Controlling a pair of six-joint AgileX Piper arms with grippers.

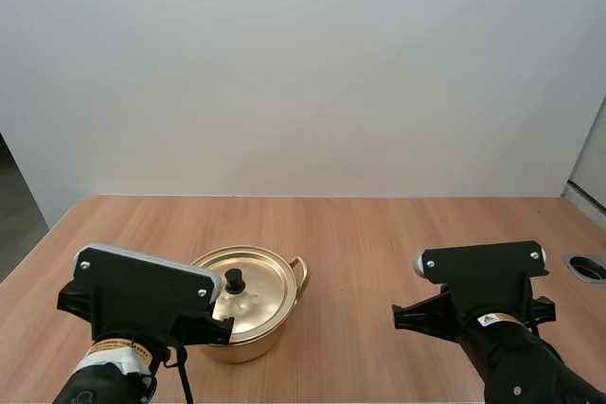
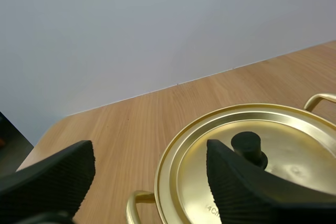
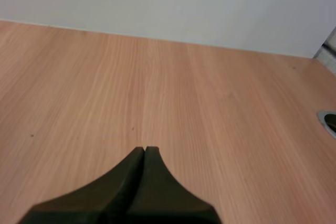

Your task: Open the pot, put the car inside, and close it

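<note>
– Lid [image 1: 263, 298] work, is that the step in hand?

– I'd judge so: the opening step, barely begun. The lid sits flat and closed on the pot [image 1: 244, 347]. Its black knob [image 1: 234, 280] stands upright at the centre with nothing gripping it.

– Where is the pot?

– On the worktop [image 1: 379, 234], just ahead of the left arm [image 1: 142, 295].

– And the left jaws?

– Wide apart, holding nothing. In the left wrist view they hang low over the pot's near rim, aimed forward and slightly down. One finger [image 2: 236, 192] lies just beside the knob and the other [image 2: 52, 177] reaches past the pot's rim over bare wood. So the knob is outside the gap, not between the jaws.

– What does the next move call for?

– My reading: shift across the pot until the knob is centred in the gap, then lower, close narrow on it and lift straight up. The knob looks small and round, so an off-centre pinch could slip.

– The right arm [image 1: 483, 276]?

– Well apart from the pot, out past the side with the handle [image 1: 301, 273]. The right jaws are pressed together into one empty wedge, pointing forward and down at bare wood. It is moving slowly.
</note>
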